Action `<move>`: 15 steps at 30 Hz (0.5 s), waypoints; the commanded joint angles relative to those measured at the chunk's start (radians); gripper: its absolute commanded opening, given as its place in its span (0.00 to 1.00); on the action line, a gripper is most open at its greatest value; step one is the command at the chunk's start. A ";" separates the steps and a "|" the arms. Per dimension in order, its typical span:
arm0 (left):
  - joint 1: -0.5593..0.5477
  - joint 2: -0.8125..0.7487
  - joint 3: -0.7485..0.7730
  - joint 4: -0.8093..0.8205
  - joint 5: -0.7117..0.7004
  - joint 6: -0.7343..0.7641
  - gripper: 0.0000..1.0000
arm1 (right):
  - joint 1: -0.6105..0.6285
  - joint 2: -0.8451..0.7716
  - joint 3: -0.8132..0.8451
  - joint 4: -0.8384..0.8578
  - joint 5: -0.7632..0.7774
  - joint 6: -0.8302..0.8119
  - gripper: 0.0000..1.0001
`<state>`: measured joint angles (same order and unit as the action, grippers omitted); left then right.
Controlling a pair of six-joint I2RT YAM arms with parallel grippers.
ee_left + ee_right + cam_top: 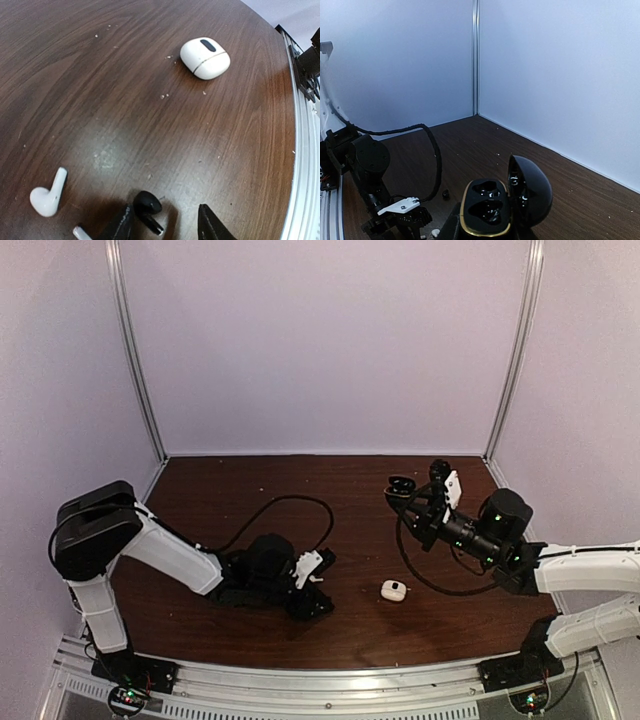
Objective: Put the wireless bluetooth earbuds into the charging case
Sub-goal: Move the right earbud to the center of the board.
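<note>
A dark wooden table (250, 490) sits inside a pale-walled enclosure, seen from above with two robot arms mounted at its near edge. The left arm lies low across the table, and its left gripper (166, 212) rests near the table's centre, toward 6 o'clock. In that arm's wrist view the two dark fingers (119, 226) stand apart at the bottom edge with a clear gap. A stubby black earbud (148, 206) lies on the wood between them. It sits close beside the finger on the 7 o'clock side and clear of the other one, so the jaws are parted and grip nothing. At 8 o'clock in that view a glossy white earbud (47, 196) lies on its side, stem pointing up and to the right. The tip of a second white piece (82, 233) is cut off by the bottom edge. A closed white case (205, 58) lies on the table at 1 o'clock, well apart from the earbuds. The right arm reaches in from 3 o'clock of the overhead view and is raised above the table. Its right gripper (412, 498) is clamped on a black charging case (487, 207). The case's lid (530, 192) hangs open and shows two moulded sockets inside a gold rim. I cannot tell whether either socket holds an earbud.
</note>
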<state>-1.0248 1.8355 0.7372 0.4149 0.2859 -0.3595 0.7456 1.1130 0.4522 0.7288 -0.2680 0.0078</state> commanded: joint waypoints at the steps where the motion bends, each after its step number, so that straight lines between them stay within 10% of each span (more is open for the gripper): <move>1: 0.002 0.053 0.105 -0.101 0.028 0.061 0.44 | -0.003 -0.018 -0.011 0.005 0.003 0.005 0.00; 15: 0.001 0.147 0.523 -0.841 -0.110 0.278 0.36 | -0.003 -0.027 -0.005 -0.017 0.021 0.005 0.00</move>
<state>-1.0245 1.9442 1.1618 -0.1596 0.1974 -0.1417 0.7456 1.1038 0.4515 0.7109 -0.2668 0.0078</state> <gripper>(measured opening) 0.362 0.235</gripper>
